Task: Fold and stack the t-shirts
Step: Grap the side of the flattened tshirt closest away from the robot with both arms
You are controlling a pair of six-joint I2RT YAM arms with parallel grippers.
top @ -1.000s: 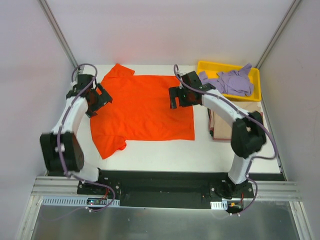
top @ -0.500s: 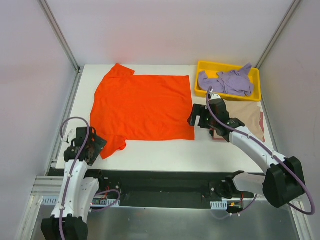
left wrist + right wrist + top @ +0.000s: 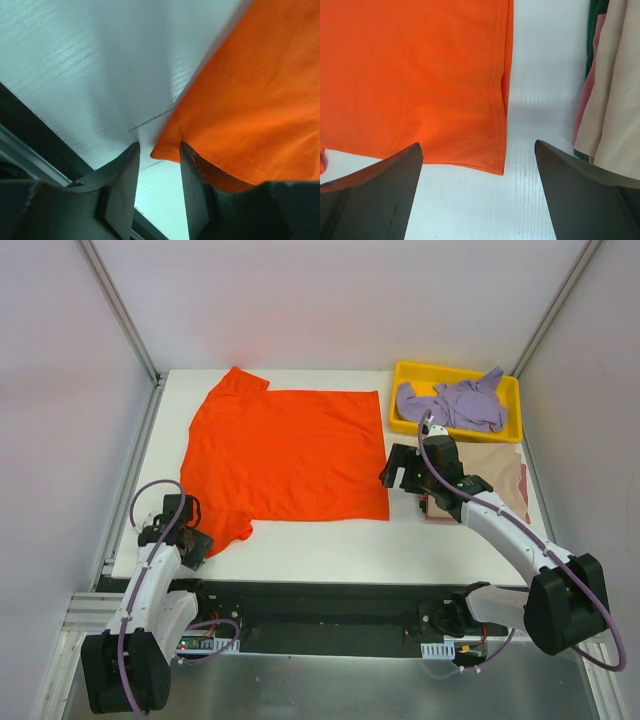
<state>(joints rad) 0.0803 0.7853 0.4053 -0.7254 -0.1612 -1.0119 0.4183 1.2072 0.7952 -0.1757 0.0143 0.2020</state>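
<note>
A white worktop (image 3: 320,540) boxed in by pale walls carries everything. Nearest, at the lower left of the overhead frame, the left gripper (image 3: 192,542) sits low at the tip of the orange shirt's (image 3: 285,455) near sleeve (image 3: 225,530). Its jaws are parted only narrowly, with the sleeve corner just at the gap and bare worktop showing between them, so nothing is pinched yet.

Right of centre, the right gripper (image 3: 400,468) hangs with its jaws spread wide over the shirt's hem (image 3: 500,100), near its lower corner.

The orange shirt lies spread flat across the centre. It looks thin, light and limp. It should drape and slide easily, so I'd take it by stitched edges: sleeve tip and hem corner, pinched low against the worktop.

To the right, the tan shirt (image 3: 500,465) lies folded flat. Farthest, at the upper right, the lavender shirt (image 3: 460,405) is crumpled in a yellow tray (image 3: 455,370).
</note>
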